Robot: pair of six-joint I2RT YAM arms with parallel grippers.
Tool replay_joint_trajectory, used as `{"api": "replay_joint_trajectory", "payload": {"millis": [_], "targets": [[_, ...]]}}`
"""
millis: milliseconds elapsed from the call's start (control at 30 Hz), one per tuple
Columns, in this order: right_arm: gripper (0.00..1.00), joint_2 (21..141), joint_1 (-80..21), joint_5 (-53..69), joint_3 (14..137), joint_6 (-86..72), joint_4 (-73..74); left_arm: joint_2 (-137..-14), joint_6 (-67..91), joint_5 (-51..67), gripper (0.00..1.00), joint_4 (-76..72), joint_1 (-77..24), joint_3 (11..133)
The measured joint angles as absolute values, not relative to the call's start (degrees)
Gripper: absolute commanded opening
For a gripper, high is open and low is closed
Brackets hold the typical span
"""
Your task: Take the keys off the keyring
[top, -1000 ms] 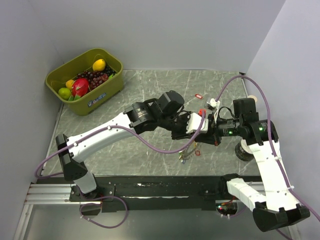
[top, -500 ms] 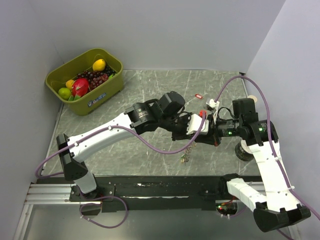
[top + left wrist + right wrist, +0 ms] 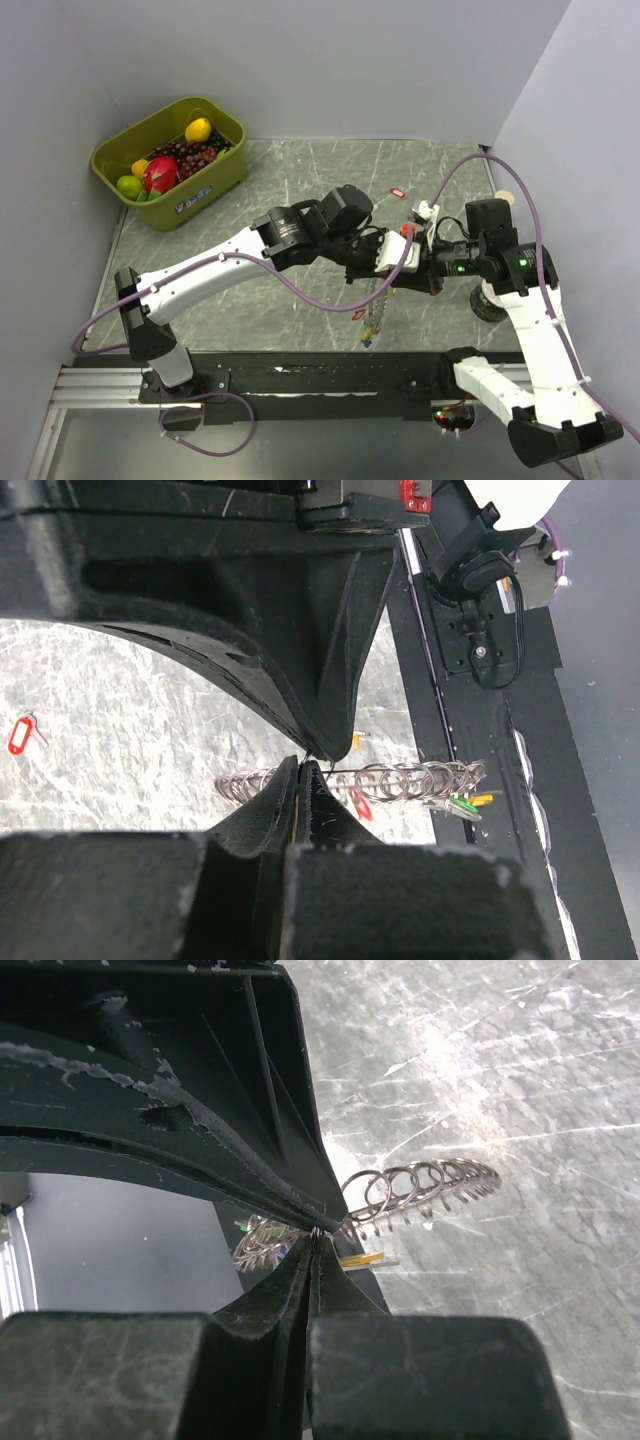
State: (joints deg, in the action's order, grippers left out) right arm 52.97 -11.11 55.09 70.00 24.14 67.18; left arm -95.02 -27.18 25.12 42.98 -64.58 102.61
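Barely begun — one red key (image 3: 396,192) loose on the surface (image 3: 300,170) beyond the keyring (image 3: 400,778), other keys (image 3: 462,802) threaded; left hand (image 3: 300,765), right hand (image 3: 315,1232) both clamped on it.

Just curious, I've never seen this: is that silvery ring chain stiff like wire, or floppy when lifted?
Probably floppy: the keyring hangs limp below the left gripper and right gripper, which pinch it. Likely light too, since thin fingertip pinches seem to carry it. The dangling keys may make it swing.

Silvery keyring (image 3: 377,298) hangs stretched, coloured keys (image 3: 367,330) dangling; 1 red key (image 3: 397,192) lies apart.
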Motion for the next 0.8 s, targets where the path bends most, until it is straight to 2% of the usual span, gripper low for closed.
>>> {"api": "replay_joint_trajectory", "payload": {"millis": [133, 267, 567, 800], "targets": [[0.0, 52.21, -11.11, 54.72, 69.93, 24.38, 67.2, -95.04, -27.16, 25.17, 0.01, 42.76, -64.73, 102.61], [0.31, 50.83, -11.11, 54.19, 69.93, 25.43, 67.29, -95.04, -26.74, 25.23, 0.01, 42.22, -64.97, 102.63], [0.38, 44.29, -10.98, 53.8, 69.17, 29.56, 64.07, -95.13, -24.16, 27.9, 0.01, 44.05, -62.81, 102.63], [0.42, 40.6, -11.0, 51.2, 62.41, 30.72, 59.02, -95.13, -22.5, 30.98, 0.01, 44.27, -60.93, 103.37]]}}
